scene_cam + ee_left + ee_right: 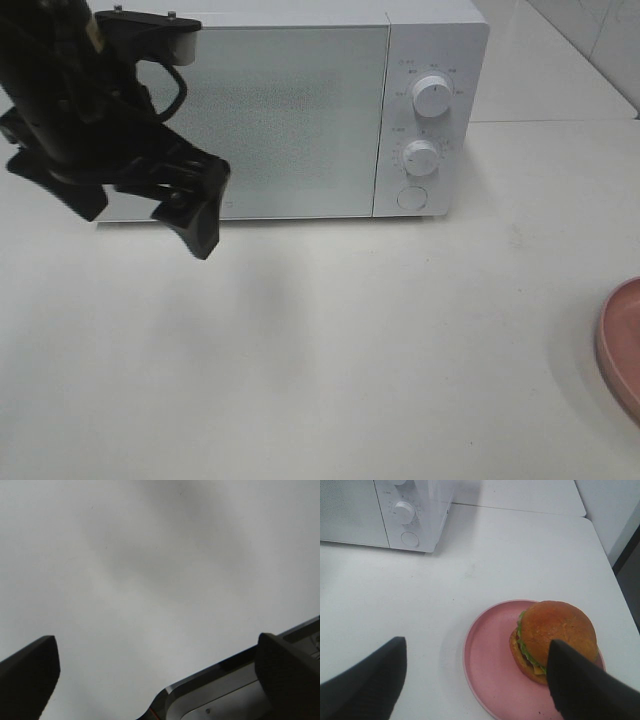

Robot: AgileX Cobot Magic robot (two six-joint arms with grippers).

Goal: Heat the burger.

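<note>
The round burger with glossy golden-brown bun (552, 637) sits on the pink round plate (487, 667), right of the white microwave (300, 110). Probably soft and squashable: grip the plate's rim. Both end effectors gape, empty.

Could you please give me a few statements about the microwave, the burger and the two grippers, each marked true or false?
1. The microwave has its door shut. True.
2. The burger is inside the microwave. False: it sits on the pink plate on the table.
3. The left gripper is open and holds nothing. True.
4. The right gripper is clamped on the burger. False: its jaws stand apart above the plate, holding nothing.
5. The microwave's front panel carries two round knobs. True.
</note>
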